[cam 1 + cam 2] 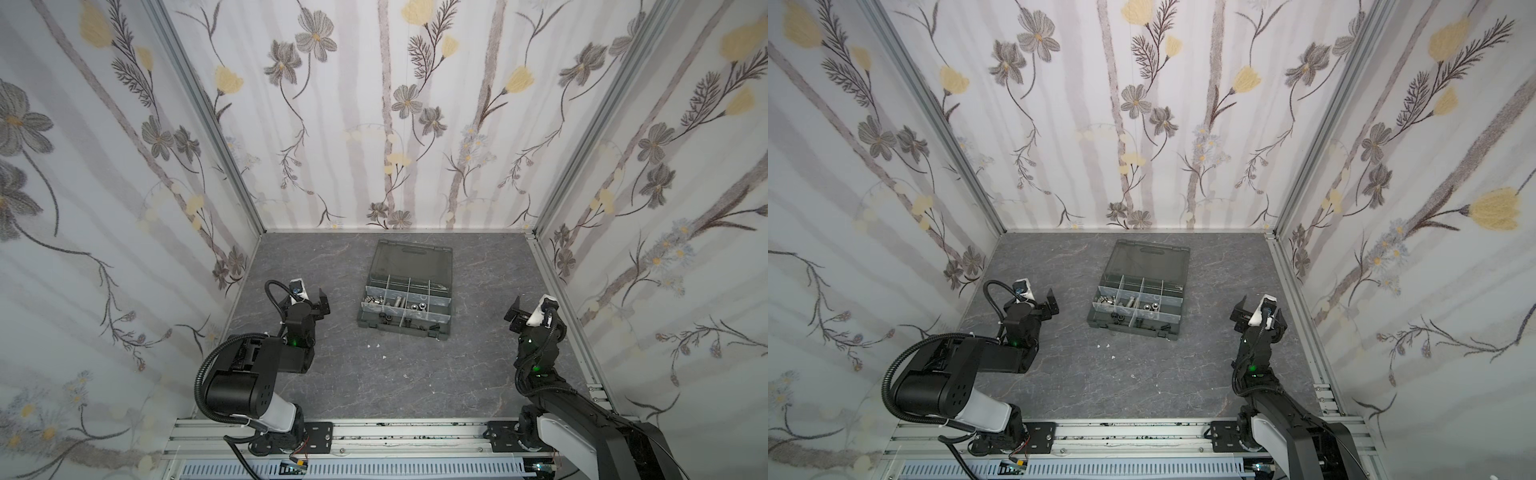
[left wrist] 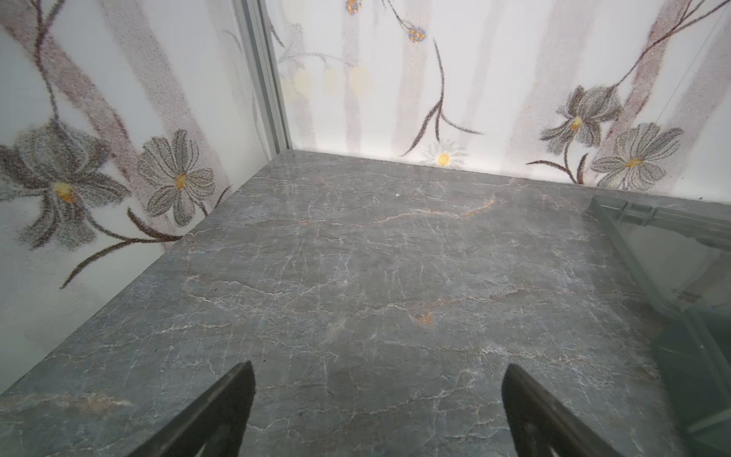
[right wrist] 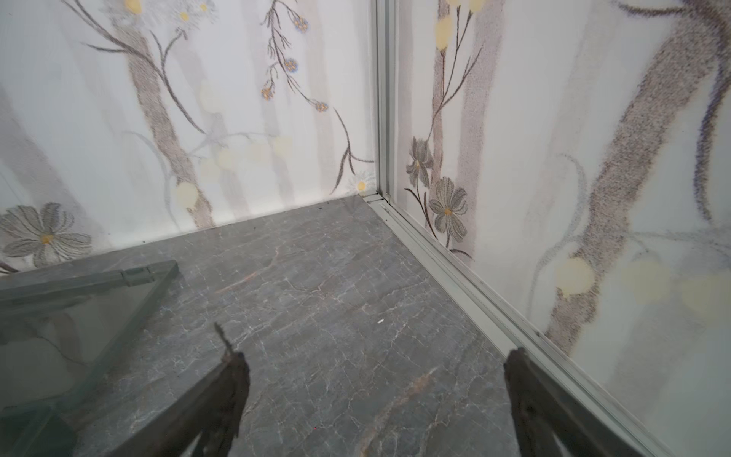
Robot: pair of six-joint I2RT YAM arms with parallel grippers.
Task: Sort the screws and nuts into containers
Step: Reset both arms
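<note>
The dark grey organiser case (image 1: 401,333) (image 1: 1133,331) lies open in the middle of the table, its smoky lid (image 1: 412,259) folded back flat. Its containers (image 1: 397,284) are split by pale dividers. Silver screws (image 1: 376,301) fill the middle row's left cells, silver nuts (image 1: 418,306) sit to their right, and black pieces (image 1: 387,319) lie in the front row. My left gripper (image 1: 322,304) (image 2: 379,368) hovers open and empty left of the case. My right gripper (image 1: 514,312) (image 3: 377,356) hovers open and empty to the right, one finger near the side rail.
Tiny white flecks (image 1: 376,345) dot the grey marble table (image 1: 469,374) in front of the case. Flowered walls close in three sides. An aluminium rail (image 1: 557,307) runs along the right edge, another (image 1: 407,436) along the front. The lid's corner (image 2: 672,253) (image 3: 79,300) shows in both wrist views.
</note>
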